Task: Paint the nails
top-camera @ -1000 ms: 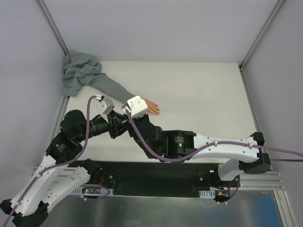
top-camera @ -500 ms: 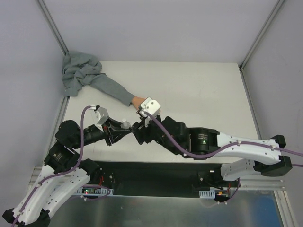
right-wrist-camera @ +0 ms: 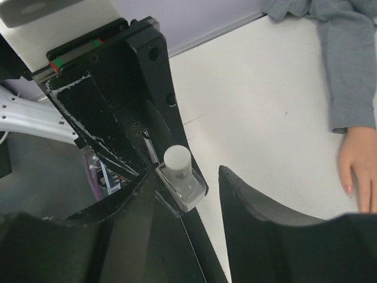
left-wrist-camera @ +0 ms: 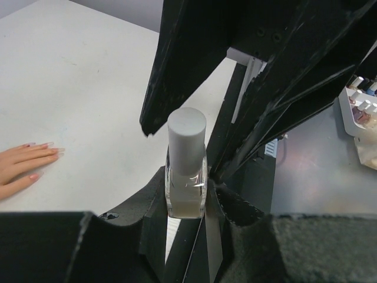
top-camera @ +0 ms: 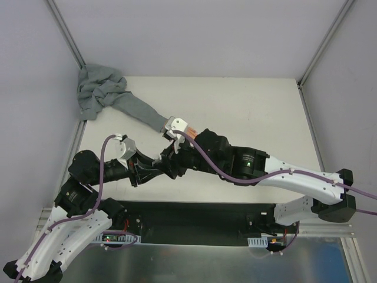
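Note:
A small clear bottle [left-wrist-camera: 187, 171] with a grey cap stands upright in my left gripper [left-wrist-camera: 187, 197], which is shut on its glass body. My right gripper [right-wrist-camera: 189, 175] is open, and its two black fingers [left-wrist-camera: 171, 65] reach down on either side of the cap. The bottle [right-wrist-camera: 182, 177] sits close to that gripper's left finger, with a gap to the other. The peach fake hand [left-wrist-camera: 23, 162] lies flat on the white table [top-camera: 253, 112], its pinkish nails [left-wrist-camera: 46, 145] apart from both grippers. In the top view the right wrist covers most of the hand [top-camera: 187, 128].
The hand's grey sleeve [top-camera: 135, 109] runs back to a bunched heap of grey cloth [top-camera: 97, 91] at the far left corner. A white rack of small polish bottles [left-wrist-camera: 360, 109] sits off the table beside the arm bases. Metal frame posts [top-camera: 68, 38] flank the table.
The right gripper has opened and turned at the bottle's cap. The left arm has drawn back toward its base with the bottle still held.

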